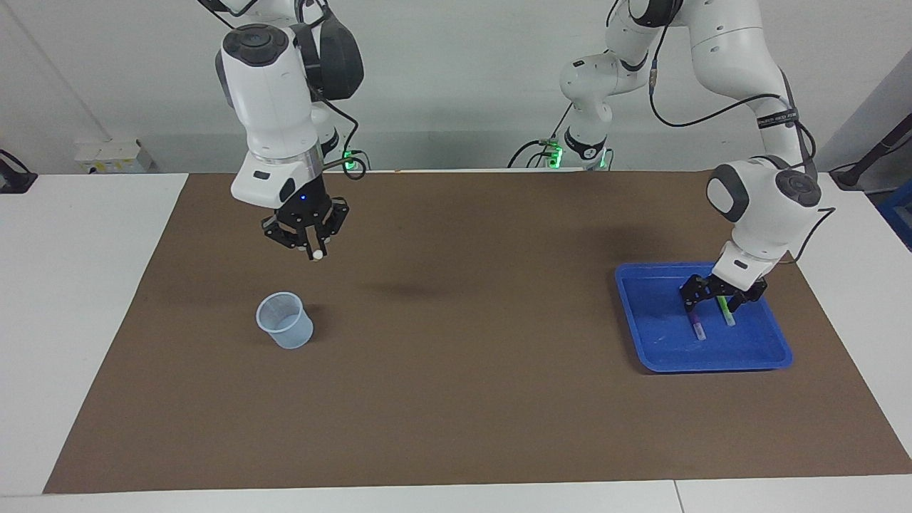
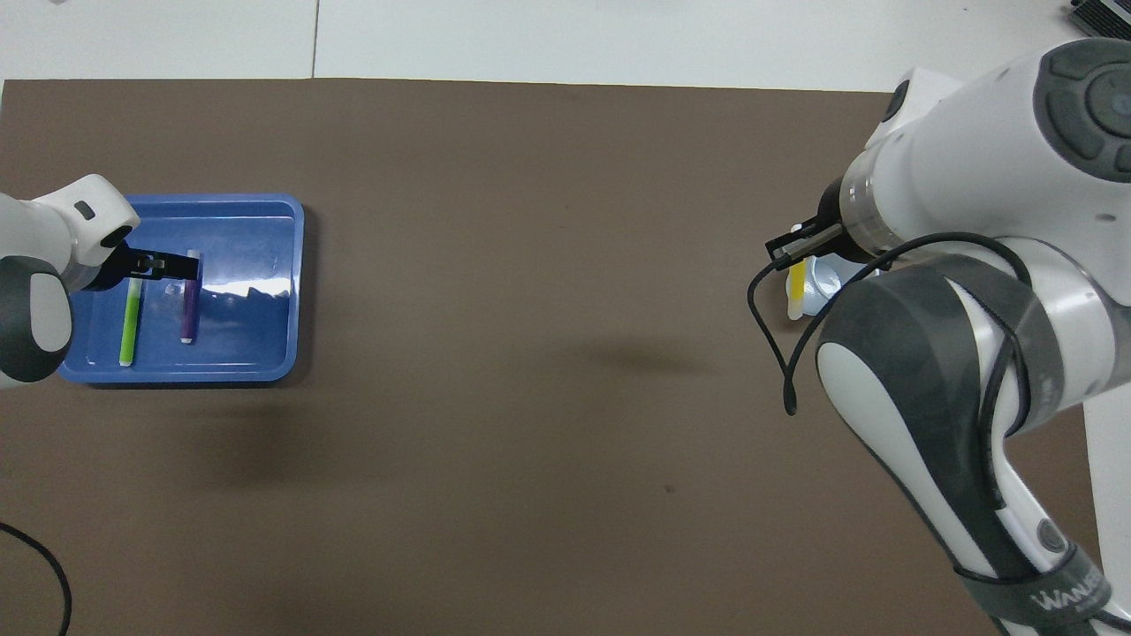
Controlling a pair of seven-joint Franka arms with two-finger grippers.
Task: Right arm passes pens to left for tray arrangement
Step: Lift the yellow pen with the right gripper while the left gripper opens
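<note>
Right gripper (image 1: 311, 251) hangs wrist-down above the mat near the cup (image 1: 285, 320), clamped on the yellow pen (image 2: 797, 289). Left gripper (image 1: 716, 303) is rising above the blue tray (image 1: 712, 356), jaws spread wide over the purple pen (image 2: 188, 305) and green pen (image 2: 130, 322); holding nothing.

Three pens are showing: one green pen (image 2: 130, 323) and one purple pen (image 2: 188, 309) lying in the one blue tray (image 2: 265, 221), and one yellow pen (image 2: 797, 290) hanging in the air. One pale cup (image 1: 285, 320) is standing on the desk (image 1: 456, 399). Two robot arms are reaching in.
</note>
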